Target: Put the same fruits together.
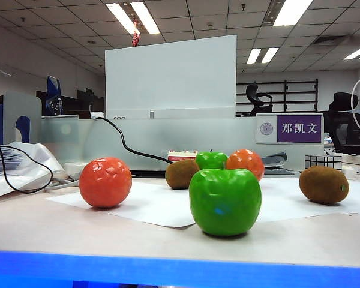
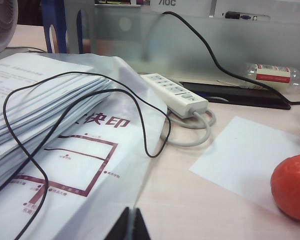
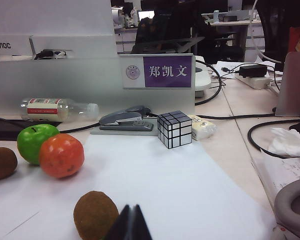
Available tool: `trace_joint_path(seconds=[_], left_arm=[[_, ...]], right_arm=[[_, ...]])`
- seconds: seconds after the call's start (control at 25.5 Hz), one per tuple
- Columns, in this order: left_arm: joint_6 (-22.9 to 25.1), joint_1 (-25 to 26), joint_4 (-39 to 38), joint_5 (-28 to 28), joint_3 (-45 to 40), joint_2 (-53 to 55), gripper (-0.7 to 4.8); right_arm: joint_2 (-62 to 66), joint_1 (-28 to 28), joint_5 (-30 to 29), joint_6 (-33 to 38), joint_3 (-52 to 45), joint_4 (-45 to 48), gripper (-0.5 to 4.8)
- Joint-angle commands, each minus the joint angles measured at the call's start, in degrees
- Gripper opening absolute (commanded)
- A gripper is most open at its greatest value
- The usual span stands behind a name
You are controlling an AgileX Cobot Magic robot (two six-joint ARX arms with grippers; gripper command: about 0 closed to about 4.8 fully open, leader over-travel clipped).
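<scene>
Both hands [image 2: 131,225] [image 3: 130,224] closed, empty.

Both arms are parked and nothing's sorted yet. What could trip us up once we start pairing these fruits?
Left gripper and right gripper are both shut and held well above the table's near side.

1. The round near apple and left orange may roll when nudged.
2. The loose black cable lies by the left gripper and could snag.
3. The far apple, orange and kiwi cluster tightly; grasping one could knock another.
</scene>
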Motion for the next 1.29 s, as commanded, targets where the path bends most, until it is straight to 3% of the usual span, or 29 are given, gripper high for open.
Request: trace_joint_path(seconds=[0.04, 0.51, 0.7, 0.9, 1.06, 1.17, 1.21, 1.29], left_arm=[[0.0, -0.1, 0.3, 0.2, 0.0, -0.1, -0.05], [-0.4, -0.1, 0.4, 0.5, 0.0, -0.1, -0.05], [-8.3, -0.1, 1.0, 0.7, 0.1, -0.1, -0.05], [-12.8, -0.1, 3.1, 9.5, 0.1, -0.1, -0.02], [-17.8, -0.1, 7.3, 13.9, 0.1, -0.1, -0.02], [-19.5, -0.1, 13.0, 17.0, 0.1, -0.1, -0.01], [-19.5, -0.1, 14.8, 18.2, 0.1, -0.1, 0.00], [-20.0, -0.1, 16.9, 20.9, 0.1, -0.1, 0.00]], right_arm=[[-0.1, 0.0, 0.2, 0.0, 0.2, 0.7, -0.07], [-0.1, 0.0, 0.0, 0.0, 0.2, 0.8, -0.07], [-0.1, 0.0, -2.5, 2.3, 0.2, 1.0, -0.07], [-0.1, 0.1, -12.6, 9.3, 0.2, 4.3, -0.07], [-0.1, 0.1, -21.7, 9.9, 0.2, 9.9, -0.05], [-0.1, 0.1, -23.9, 9.9, 0.2, 15.2, -0.05], [-0.1, 0.1, -24.4, 11.8, 0.3, 17.4, -0.06], [0.0, 0.1, -19.7, 20.9, 0.4, 21.0, -0.05]])
